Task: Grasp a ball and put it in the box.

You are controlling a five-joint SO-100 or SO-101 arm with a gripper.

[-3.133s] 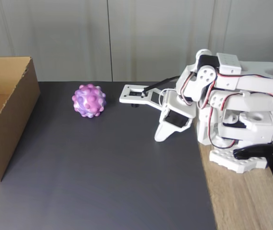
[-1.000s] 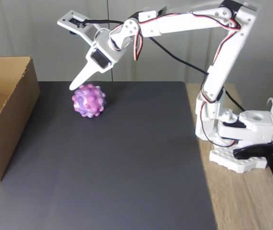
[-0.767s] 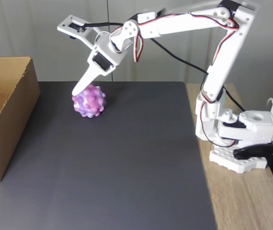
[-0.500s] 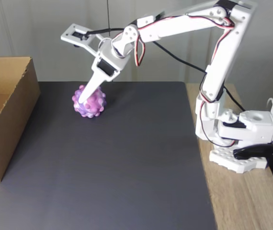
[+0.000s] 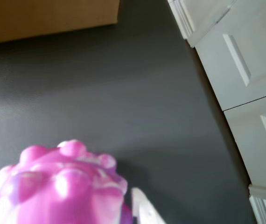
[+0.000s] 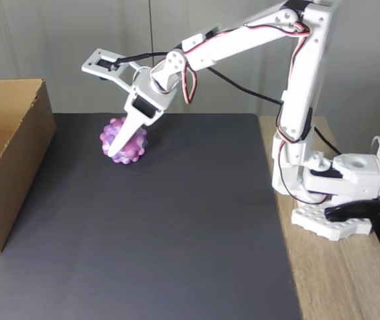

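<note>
The pink and purple bumpy ball [image 6: 130, 137] rests on the dark mat near the back left. My gripper [image 6: 101, 112] is over it and open wide: the tapered white finger [image 6: 123, 137] slants down across the ball's front to the mat, while the wrist camera's mount sticks out high to the left, well above the ball. In the wrist view the ball [image 5: 58, 186] looms at the bottom left with one fingertip [image 5: 144, 212] right beside it. The brown cardboard box [image 6: 17, 133] stands open at the left edge, also seen as the box [image 5: 49, 18] at the top of the wrist view.
The dark mat [image 6: 177, 233] stretches free from the ball to the front. The arm's white base [image 6: 337, 193] and a black clamp [image 6: 370, 220] sit on the wooden tabletop [image 6: 337, 287] at right. Grey wall panels [image 5: 245, 70] rise behind the table.
The arm unfolded from its rest at the right, reached over the ball and came down. The tapered finger has slid from the ball's top down its front. The ball has stayed put.
</note>
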